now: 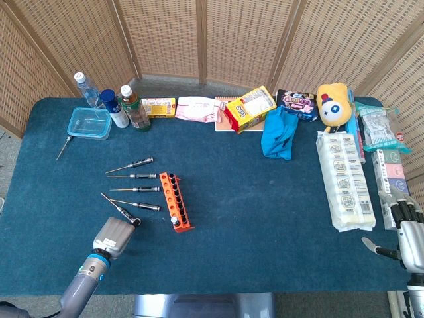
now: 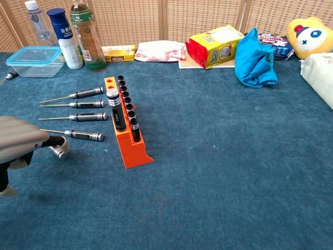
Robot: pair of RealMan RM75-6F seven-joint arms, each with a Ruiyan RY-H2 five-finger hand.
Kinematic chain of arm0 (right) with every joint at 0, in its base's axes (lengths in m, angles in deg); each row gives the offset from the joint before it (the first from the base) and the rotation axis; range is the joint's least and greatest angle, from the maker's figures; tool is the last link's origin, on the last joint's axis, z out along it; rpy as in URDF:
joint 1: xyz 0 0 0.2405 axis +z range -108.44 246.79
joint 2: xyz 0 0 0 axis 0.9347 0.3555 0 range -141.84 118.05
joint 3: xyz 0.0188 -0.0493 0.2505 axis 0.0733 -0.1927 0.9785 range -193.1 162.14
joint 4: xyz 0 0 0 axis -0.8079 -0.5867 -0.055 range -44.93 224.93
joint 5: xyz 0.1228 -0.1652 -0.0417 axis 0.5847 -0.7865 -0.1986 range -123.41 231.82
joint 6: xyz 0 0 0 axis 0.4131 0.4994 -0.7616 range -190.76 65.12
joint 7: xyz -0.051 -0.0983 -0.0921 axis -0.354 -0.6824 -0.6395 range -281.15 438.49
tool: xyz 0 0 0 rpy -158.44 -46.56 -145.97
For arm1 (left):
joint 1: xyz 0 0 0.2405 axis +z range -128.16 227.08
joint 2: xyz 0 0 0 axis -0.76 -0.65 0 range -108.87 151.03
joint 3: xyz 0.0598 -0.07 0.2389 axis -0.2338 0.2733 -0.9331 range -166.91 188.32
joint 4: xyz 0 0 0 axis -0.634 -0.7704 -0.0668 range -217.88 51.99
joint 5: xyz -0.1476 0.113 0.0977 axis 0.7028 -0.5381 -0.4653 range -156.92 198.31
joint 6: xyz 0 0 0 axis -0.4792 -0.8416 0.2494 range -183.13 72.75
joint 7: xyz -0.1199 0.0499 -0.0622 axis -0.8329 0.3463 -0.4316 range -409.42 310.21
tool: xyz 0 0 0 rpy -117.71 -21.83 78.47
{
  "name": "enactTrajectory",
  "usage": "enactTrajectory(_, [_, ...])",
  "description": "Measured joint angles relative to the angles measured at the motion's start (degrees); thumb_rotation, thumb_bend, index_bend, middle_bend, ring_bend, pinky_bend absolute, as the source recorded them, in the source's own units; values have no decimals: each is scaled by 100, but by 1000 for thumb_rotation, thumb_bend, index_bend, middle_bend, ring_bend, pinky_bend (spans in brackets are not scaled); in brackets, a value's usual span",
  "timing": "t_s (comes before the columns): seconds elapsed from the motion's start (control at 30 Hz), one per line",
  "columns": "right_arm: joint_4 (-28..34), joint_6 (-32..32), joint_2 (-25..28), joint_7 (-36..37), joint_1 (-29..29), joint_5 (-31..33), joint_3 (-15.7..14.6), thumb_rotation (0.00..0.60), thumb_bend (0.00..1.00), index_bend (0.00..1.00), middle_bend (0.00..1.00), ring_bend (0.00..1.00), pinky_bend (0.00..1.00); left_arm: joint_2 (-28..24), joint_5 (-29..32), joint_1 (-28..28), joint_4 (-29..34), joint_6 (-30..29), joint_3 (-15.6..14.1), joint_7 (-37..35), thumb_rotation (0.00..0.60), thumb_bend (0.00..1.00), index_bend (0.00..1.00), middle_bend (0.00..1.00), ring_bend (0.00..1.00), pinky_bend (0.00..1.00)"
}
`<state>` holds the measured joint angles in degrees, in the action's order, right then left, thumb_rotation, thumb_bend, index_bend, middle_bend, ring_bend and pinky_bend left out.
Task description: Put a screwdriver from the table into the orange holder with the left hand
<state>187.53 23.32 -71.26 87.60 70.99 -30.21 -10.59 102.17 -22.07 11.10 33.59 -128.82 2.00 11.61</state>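
My left hand [image 1: 114, 233], a grey-backed hand at the near left part of the dark blue cloth-covered table [image 1: 265, 212], is touching the black knurled handle of a slim steel-shafted screwdriver [image 1: 118, 209]; in the head view the thin shaft runs up and to the left from my fingers, and in the chest view the silver-ringed butt of the handle pokes out past my knuckles, on the cloth. The orange plastic holder [image 2: 127, 140], a narrow sloped rack, stands just to the right of that hand, with a row of black-handled drivers already upright in its holes and some holes at its far end open. Four more black-handled screwdrivers [image 2: 78, 114] lie side by side on the cloth left of the holder, tips pointing left, the nearest one just beside the tool I touch. My right hand [image 1: 411, 232] sits at the near right edge of the table, fingers apart, gripping nothing. Along the back stand a clear plastic box [image 1: 89, 123], bottles [image 1: 134, 108], a yellow snack bag [image 1: 250, 108], a blue cloth [image 1: 278, 133] and a yellow plush toy [image 1: 334, 102].
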Motion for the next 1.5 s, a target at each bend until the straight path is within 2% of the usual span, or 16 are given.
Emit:
enactTrajectory(0.27, [6, 1, 4, 7, -1, -6, -3, 600, 94, 127, 43, 47, 6, -229, -713, 90, -40, 25, -44, -494, 600, 159, 168, 1000, 1000, 970])
enactTrajectory(0.43, [9, 1, 8, 11, -2, -5, -5, 600, 94, 127, 43, 47, 6, -324, -1348, 174, -441, 160, -78, -1047, 600, 163, 176, 1000, 1000, 970])
enactTrajectory(0.73, [2, -25, 5, 12, 8, 13, -2, 600, 93, 127, 43, 48, 6, -326, -1868, 249, -1295, 672, -61, -1913, 600, 193, 373, 1000, 1000, 970])
enactTrajectory(0.87, [4, -26, 5, 6, 9, 14, -3, 600, 94, 127, 43, 48, 6, -294, -2047, 286, -1470, 819, -46, -2178, 600, 204, 400, 1000, 1000, 970])
enactTrajectory(1.23, [11, -36, 18, 34, 7, 23, -5, 600, 93, 127, 43, 49, 6, -77, -2371, 372, -1815, 893, 96, -2255, 600, 286, 400, 1000, 1000, 970])
enactTrajectory(1.5, [9, -43, 45, 100, 7, 28, 0, 600, 94, 127, 43, 49, 6, 85, -2370, 406, -2025, 1001, 174, -2127, 600, 289, 400, 1000, 1000, 970])
